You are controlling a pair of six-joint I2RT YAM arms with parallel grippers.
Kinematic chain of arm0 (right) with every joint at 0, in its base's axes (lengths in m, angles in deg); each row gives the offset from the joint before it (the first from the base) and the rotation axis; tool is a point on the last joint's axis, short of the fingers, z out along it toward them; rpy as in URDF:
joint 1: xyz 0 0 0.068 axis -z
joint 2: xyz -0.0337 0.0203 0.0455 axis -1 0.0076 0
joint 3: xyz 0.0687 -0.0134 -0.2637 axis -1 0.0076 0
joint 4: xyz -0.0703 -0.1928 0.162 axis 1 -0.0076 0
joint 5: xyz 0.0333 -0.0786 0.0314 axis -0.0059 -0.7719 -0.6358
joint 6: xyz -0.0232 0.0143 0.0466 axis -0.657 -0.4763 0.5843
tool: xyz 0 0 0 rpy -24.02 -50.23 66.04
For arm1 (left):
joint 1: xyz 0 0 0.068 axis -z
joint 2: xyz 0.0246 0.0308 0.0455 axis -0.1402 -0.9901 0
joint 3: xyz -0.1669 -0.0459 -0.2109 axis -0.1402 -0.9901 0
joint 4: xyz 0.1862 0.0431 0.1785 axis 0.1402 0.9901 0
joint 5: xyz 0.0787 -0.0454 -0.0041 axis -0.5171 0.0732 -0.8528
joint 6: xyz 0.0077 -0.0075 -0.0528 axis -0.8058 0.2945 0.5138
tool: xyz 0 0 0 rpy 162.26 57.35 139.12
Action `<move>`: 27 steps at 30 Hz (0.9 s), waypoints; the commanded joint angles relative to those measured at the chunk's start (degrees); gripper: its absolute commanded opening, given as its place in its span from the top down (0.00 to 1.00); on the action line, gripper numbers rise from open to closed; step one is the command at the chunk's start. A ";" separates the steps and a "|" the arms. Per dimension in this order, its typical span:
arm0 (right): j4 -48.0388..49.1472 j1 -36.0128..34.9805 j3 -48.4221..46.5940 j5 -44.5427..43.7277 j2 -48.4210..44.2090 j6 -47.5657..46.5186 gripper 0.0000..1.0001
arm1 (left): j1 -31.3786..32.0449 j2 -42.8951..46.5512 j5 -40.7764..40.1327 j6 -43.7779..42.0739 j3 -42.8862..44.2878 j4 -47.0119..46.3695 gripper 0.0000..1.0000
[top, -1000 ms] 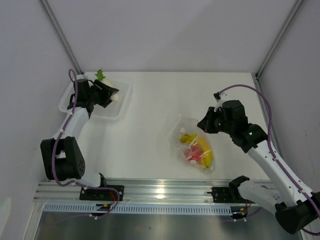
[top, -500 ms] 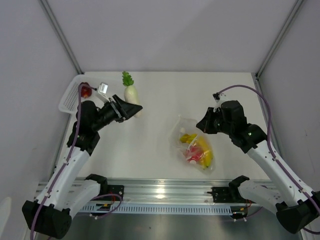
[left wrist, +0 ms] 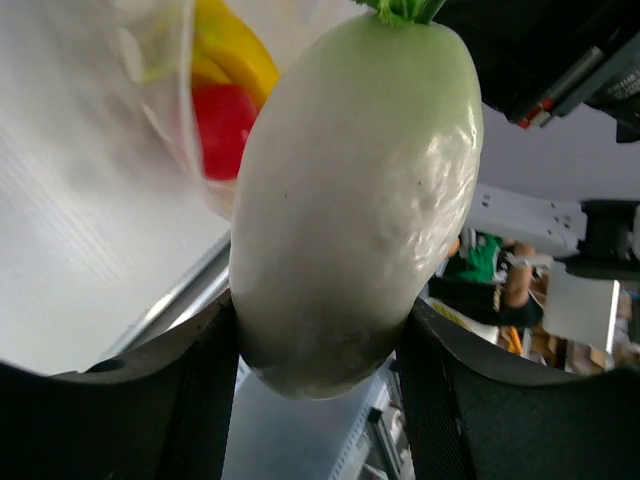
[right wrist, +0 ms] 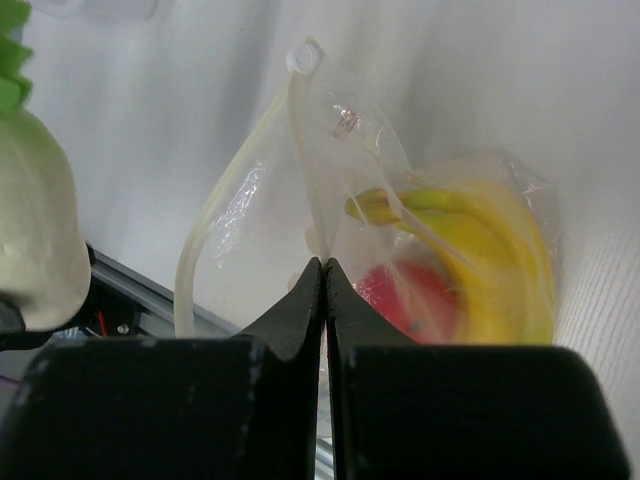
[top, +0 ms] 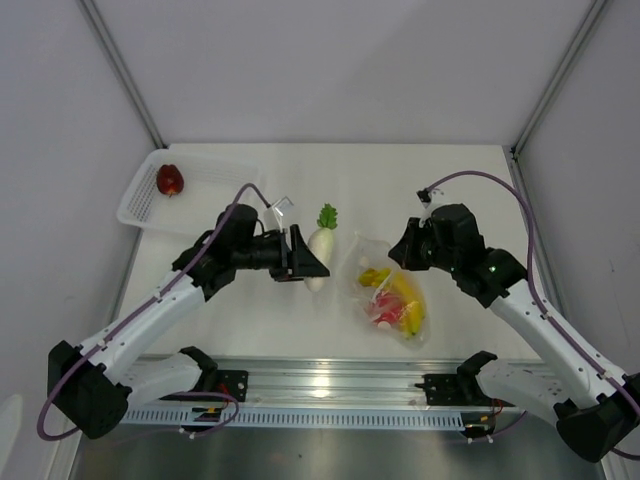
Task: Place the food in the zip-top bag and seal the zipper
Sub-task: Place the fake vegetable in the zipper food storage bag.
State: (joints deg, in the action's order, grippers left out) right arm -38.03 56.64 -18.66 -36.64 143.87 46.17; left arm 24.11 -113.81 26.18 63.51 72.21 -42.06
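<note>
**Radish held at the bag mouth, one fruit in the basket**

Much of this scene is hard for you to read. From above, the zip-top bag (top: 372, 262) all but vanishes against the white desk (top: 300, 315); only its crinkles and contents give it away. The right claw (right wrist: 322, 268) is just a dark mass at the bag's far right corner in that view. Its own camera shows its two fingers clenched flat together on one lip of the bag.

The zipper (right wrist: 306, 150) shows only faintly as a thicker clear band. It splits from a small white tab into two strips bowed apart, so the mouth stands open toward the left.

The left claw (top: 314, 268) is grasping the white radish (top: 320, 246) by its lower body, with its rounded end showing past the fingers. The green top points toward the far side. It is cut off at the top edge of the left wrist view. The radish is just left of the bag's open mouth; you cannot tell whether it touches the plastic.

Inside the bag lie the yellow banana bunch (top: 408, 300) and, against it, the red apple (top: 384, 306), both blurred through the film.

The white mesh basket (top: 205, 185) sits at the far left of the desk. It holds one dark red round fruit (top: 170, 180) in its left end.
</note>
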 commanded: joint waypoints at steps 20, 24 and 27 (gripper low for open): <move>5.38 -8.29 5.44 -8.03 -7.27 -7.73 1.00 | 10.82 -14.52 19.07 25.75 -3.17 -19.45 0.99; 5.91 -10.22 5.53 -8.64 -7.53 -8.88 1.00 | 11.69 -16.19 19.69 28.04 -2.91 -18.75 0.99; 5.47 -11.02 5.53 -10.22 -7.36 -9.05 1.00 | 12.66 -17.25 20.14 30.07 -2.82 -18.14 0.98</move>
State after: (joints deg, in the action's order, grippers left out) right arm -34.75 46.36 -13.26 -44.48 137.14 38.81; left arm 35.65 -130.47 43.82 89.63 69.30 -58.87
